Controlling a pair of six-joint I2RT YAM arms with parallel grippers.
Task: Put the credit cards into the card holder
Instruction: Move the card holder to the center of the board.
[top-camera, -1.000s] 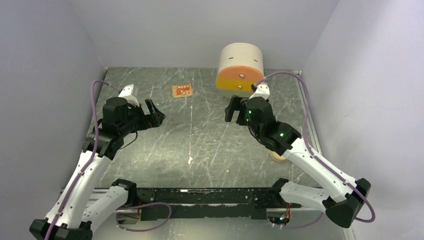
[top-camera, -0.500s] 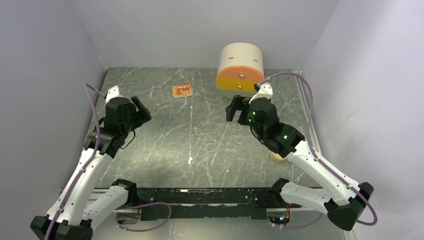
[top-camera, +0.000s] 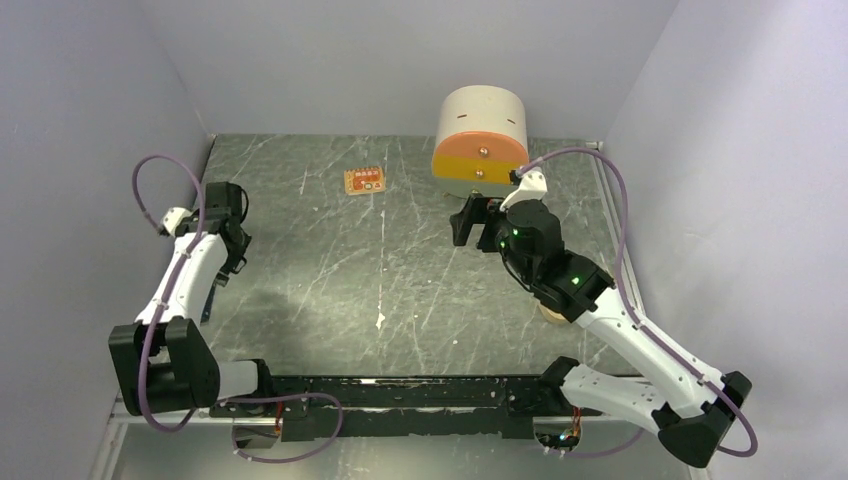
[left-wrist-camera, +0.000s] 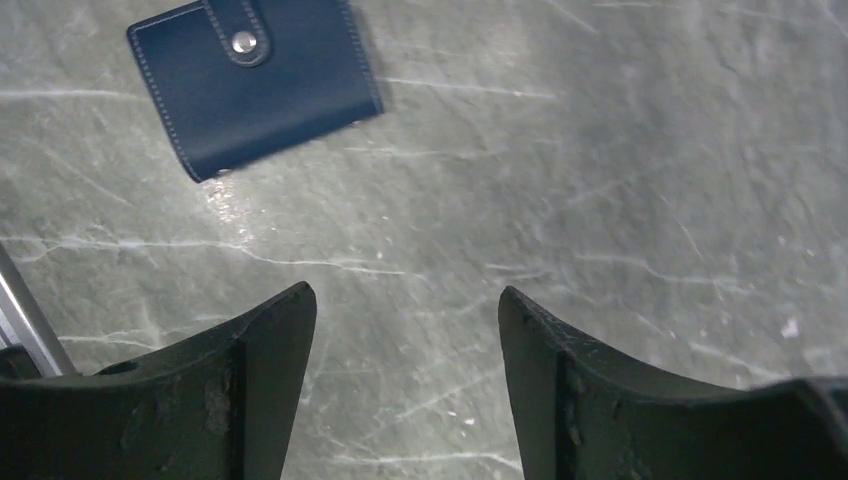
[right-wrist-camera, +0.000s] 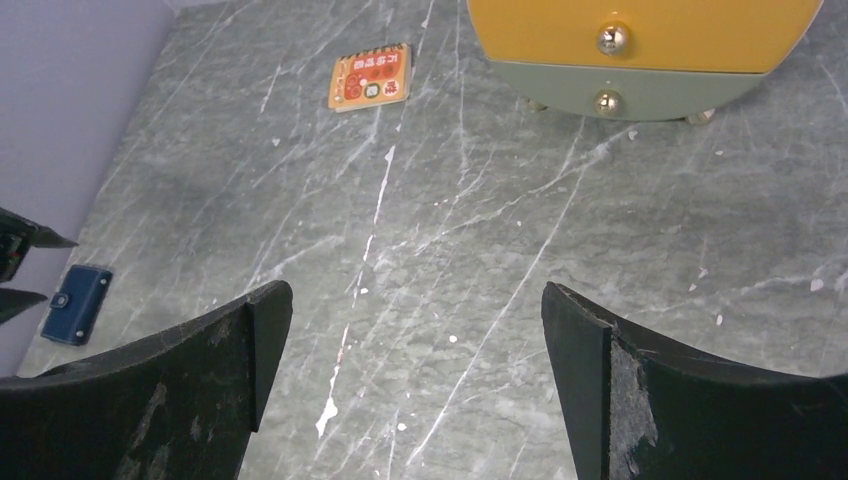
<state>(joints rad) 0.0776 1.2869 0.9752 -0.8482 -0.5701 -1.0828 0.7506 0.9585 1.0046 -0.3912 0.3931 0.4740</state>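
Note:
The card holder (left-wrist-camera: 250, 85) is a closed navy case with a snap, lying flat on the marble table; it also shows small at the far left of the right wrist view (right-wrist-camera: 77, 303). My left gripper (left-wrist-camera: 403, 330) hangs open and empty over bare table, short of the holder. From above it sits by the left wall (top-camera: 232, 262). My right gripper (right-wrist-camera: 415, 320) is open and empty above mid-table, in front of the drawer unit (top-camera: 468, 220). A beige-tan edge, likely a round object (top-camera: 553, 314), peeks from under my right forearm, mostly hidden.
A cream-and-orange round drawer unit (top-camera: 481, 140) stands at the back right, with knobs on its front (right-wrist-camera: 607, 40). A small orange tag (top-camera: 365, 181) lies at the back centre. Grey walls close in the table (top-camera: 400, 300) on the left, back and right.
My left arm has swung left and down toward the left wall, and its jaws have narrowed slightly. The right gripper has barely moved.

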